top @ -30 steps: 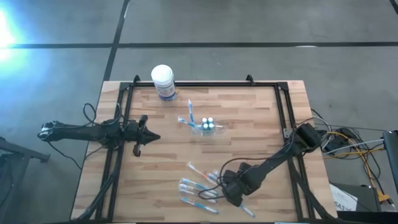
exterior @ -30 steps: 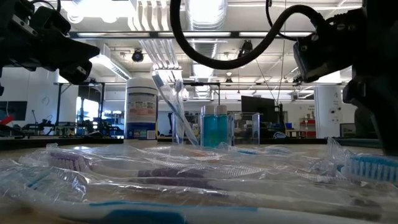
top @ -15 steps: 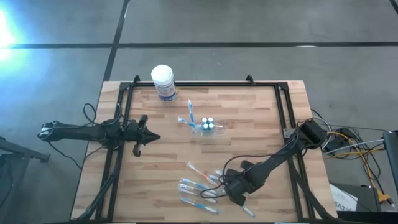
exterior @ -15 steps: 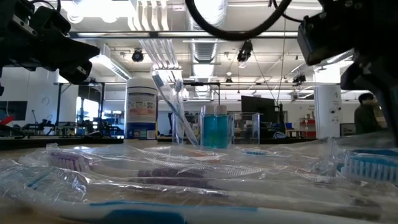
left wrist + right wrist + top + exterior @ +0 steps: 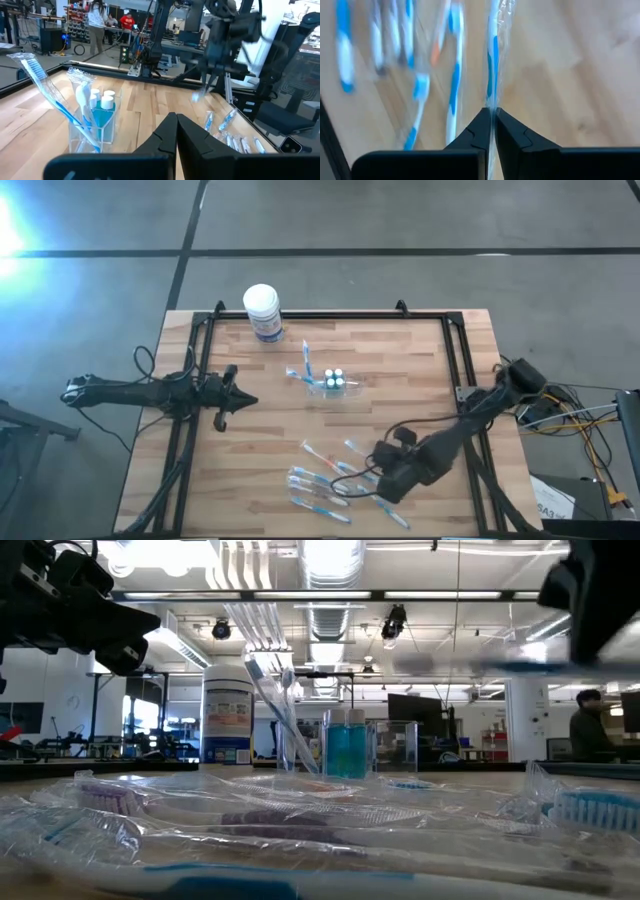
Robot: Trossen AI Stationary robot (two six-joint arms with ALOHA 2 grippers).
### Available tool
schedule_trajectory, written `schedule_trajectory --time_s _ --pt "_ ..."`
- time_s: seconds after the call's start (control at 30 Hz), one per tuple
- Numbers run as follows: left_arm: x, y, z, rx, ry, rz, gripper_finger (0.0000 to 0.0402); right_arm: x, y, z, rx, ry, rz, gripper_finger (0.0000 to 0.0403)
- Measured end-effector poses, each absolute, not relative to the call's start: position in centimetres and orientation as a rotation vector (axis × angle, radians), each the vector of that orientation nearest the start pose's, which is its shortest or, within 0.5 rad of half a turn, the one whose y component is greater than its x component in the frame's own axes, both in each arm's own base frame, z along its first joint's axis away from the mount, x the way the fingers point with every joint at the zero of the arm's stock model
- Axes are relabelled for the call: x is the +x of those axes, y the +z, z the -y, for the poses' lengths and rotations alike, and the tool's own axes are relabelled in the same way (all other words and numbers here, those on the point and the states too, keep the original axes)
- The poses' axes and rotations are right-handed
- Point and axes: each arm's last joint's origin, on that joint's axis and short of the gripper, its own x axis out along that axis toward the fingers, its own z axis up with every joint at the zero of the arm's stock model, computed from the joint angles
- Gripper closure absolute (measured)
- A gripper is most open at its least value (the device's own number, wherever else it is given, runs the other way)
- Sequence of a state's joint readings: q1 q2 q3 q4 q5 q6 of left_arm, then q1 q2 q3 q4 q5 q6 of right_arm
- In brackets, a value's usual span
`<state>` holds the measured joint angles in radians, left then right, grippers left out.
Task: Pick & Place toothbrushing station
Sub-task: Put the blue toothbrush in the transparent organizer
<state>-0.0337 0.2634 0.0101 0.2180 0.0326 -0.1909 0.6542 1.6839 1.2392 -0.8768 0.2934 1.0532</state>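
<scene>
A small clear cup (image 5: 330, 385) stands mid-table with two toothbrushes and white-capped pieces in it; it also shows in the left wrist view (image 5: 92, 125). Several wrapped blue-and-white toothbrushes (image 5: 318, 485) lie loose near the table's front edge. My right gripper (image 5: 378, 470) is raised above them, shut on one wrapped toothbrush (image 5: 492, 60). My left gripper (image 5: 245, 402) is shut and level at the table's left side, touching nothing. My right gripper pinches the clear wrapper at one end of the toothbrush (image 5: 492, 104) between its two fingers. The fingers come from above, pointing steeply down. The toothbrush hangs on below the fingertips, above the loose ones; I cannot tell whether its far end is clear of the table.
A white-lidded tub with a blue label (image 5: 263, 310) stands at the far left of the table. A dark frame (image 5: 330, 315) runs along the table's edges. Bare wood lies between the cup and the loose toothbrushes.
My right gripper has shut on a wrapped toothbrush among the loose ones, then risen, tipping a little. In the low view it has gone up almost out of the picture. The toothbrush has come up with it.
</scene>
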Motion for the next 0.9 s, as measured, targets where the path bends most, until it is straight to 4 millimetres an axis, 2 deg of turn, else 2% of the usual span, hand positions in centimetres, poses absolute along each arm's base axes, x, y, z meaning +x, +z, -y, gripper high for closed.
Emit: schedule_trajectory --time_s 0.17,0.33,0.5,0.6,0.73,0.9 --pt "11.4 16.6 0.5 -0.192 -0.063 -0.035 0.0392 23.2 25.3 -18.4 0.257 -0.338 -0.885 0.0387" --pt "11.4 16.7 0.5 -0.208 -0.064 -0.032 0.0392 20.7 26.2 -17.4 0.284 -0.245 -0.655 0.0393" --pt "11.4 16.8 0.4 -0.209 -0.028 -0.013 0.0392 20.3 24.8 -16.0 0.28 -0.103 -0.41 0.0395" --pt "11.4 17.1 0.2 -0.218 0.038 0.023 0.0392 20.5 22.9 -14.8 0.263 -0.051 -0.291 0.0395" --pt "11.5 17.4 0.1 -0.234 0.057 0.061 0.0392 20.6 20.7 -13.1 0.203 -0.041 -0.188 0.0395" --pt "11.7 17.2 0.1 -0.281 0.059 0.039 0.0392 20.7 19.6 -10.9 0.128 -0.098 -0.129 0.0395"
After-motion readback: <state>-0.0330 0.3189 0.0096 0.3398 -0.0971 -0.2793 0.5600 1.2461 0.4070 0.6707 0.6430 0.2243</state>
